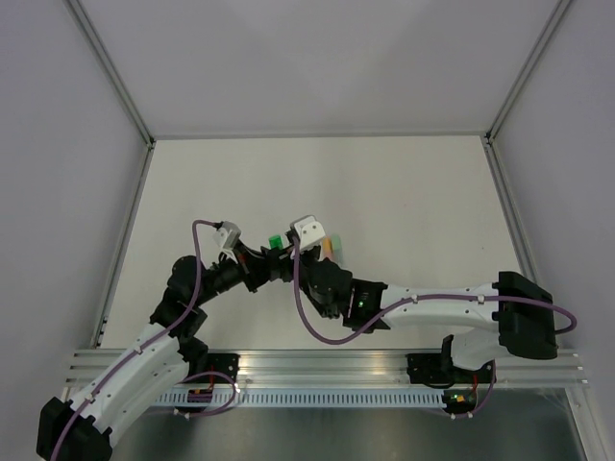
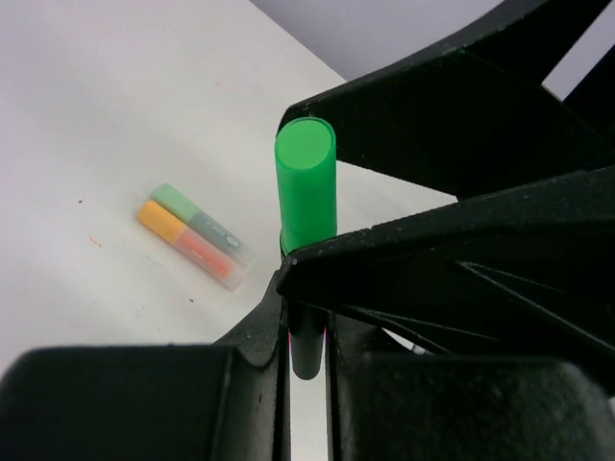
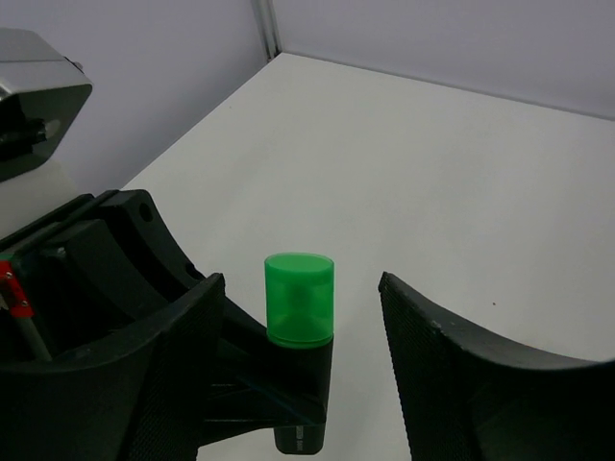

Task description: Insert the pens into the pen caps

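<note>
The left gripper (image 2: 307,331) was clenched on the dark pen (image 3: 301,403), holding it upright by its lower body, with the green cap (image 3: 299,293) standing clear above its fingers. That cap sat squarely on the pen's top end and appeared pushed home, though the seam itself was partly hidden by the black fingers. The right gripper (image 3: 300,284) was released: its two pads stood wide to either side of the cap, the cap roughly midway between them and touching neither, so nothing was in its hold. The step in hand therefore looked like the end of capping the last pen, with the pushing hand let go and the holding hand not yet so. Off to the side of the left gripper and down on the white table (image 3: 432,163), the orange pen (image 2: 187,242) and the mint pen (image 2: 197,213) lay side by side, touching along their length; both already wore their caps, and no loose caps were in sight. The next move would call for the right gripper to draw back without brushing the cap, and for the left to lay the finished pen down clear of the other two.
</note>
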